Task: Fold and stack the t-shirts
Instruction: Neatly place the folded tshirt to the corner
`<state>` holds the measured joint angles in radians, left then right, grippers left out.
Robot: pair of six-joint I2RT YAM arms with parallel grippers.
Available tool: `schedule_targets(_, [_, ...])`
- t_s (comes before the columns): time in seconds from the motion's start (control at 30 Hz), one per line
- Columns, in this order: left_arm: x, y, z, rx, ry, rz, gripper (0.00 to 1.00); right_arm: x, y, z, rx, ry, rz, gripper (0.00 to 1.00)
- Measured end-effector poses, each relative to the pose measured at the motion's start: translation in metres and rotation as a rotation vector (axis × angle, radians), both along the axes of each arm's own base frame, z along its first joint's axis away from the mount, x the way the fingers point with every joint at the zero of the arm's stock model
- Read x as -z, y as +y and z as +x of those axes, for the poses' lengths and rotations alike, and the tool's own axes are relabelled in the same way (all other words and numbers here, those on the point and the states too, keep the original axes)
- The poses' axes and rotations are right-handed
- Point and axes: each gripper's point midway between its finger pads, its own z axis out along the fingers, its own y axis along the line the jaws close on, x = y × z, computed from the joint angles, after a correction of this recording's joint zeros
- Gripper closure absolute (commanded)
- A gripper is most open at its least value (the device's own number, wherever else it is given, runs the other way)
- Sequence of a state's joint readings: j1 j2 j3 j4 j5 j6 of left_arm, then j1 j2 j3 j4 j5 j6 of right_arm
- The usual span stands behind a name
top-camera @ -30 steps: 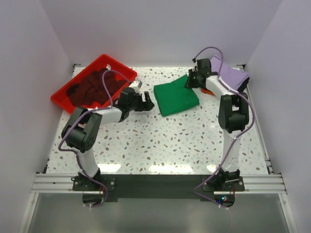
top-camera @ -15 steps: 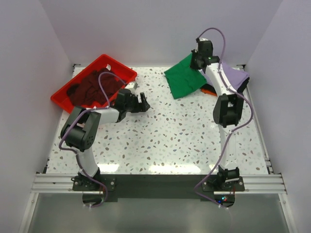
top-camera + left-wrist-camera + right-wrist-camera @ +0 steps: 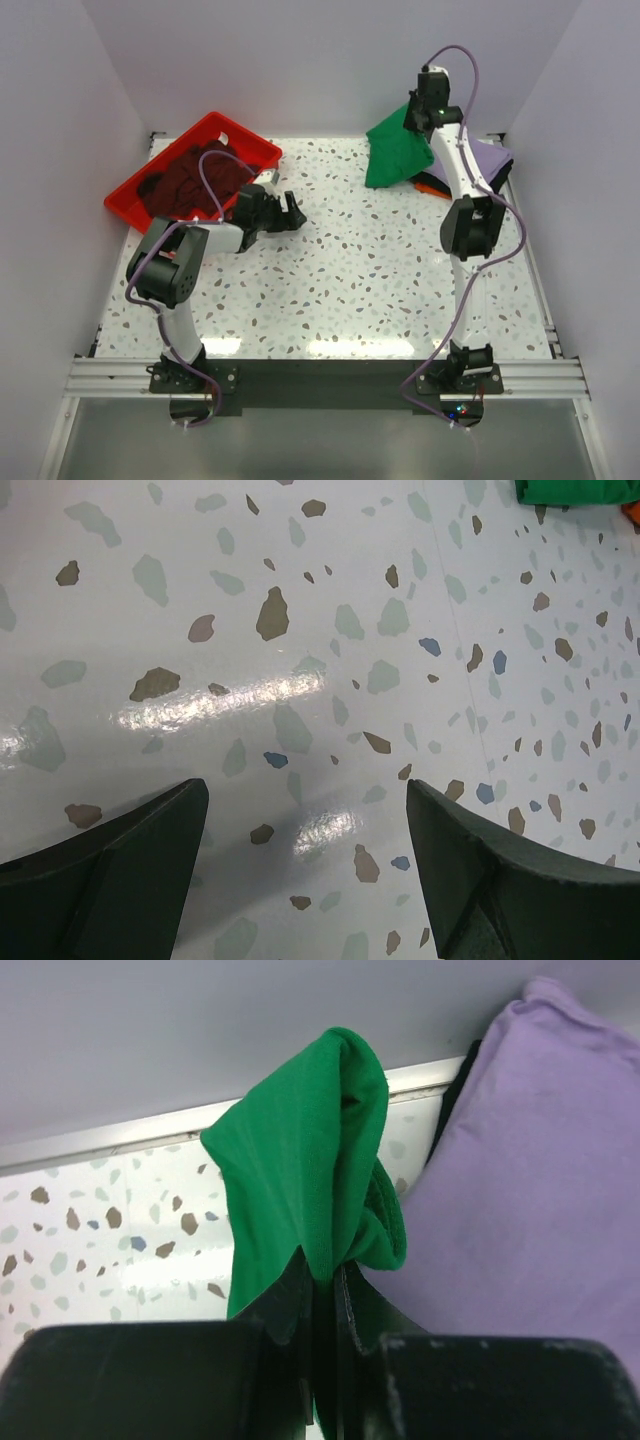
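Folds of soft green t-shirt hang bunched from the right tool (clamped tight); left tool gapes wide.

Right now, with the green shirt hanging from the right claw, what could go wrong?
The right claw pinches only a small bunch of the green shirt, so it may slip out. The shirt hangs loose, so its fold may open. Its edge might drag across the purple shirt.

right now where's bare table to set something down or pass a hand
Bare: the table centre, from the left gripper across to the right arm and down to the near edge. Crowded: red tray with maroon t-shirt far left; lavender t-shirt far right, green t-shirt hanging beside it.
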<state>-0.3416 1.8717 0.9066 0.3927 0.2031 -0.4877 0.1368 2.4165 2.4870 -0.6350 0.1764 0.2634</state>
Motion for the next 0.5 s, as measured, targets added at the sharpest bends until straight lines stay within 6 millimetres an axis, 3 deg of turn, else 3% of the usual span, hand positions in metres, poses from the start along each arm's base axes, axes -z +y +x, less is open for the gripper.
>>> schedule_targets(0.3, [0.000,0.000,0.000,0.004,-0.007,-0.006,0.14,-0.005,-0.059,0.002,0.143,-0.011,0.036,1.00])
schedule_targets(0.5, [0.000,-0.001,-0.001,0.009,-0.015,-0.013,0.14,-0.023,-0.080,0.000,0.214,-0.046,0.048,1.00])
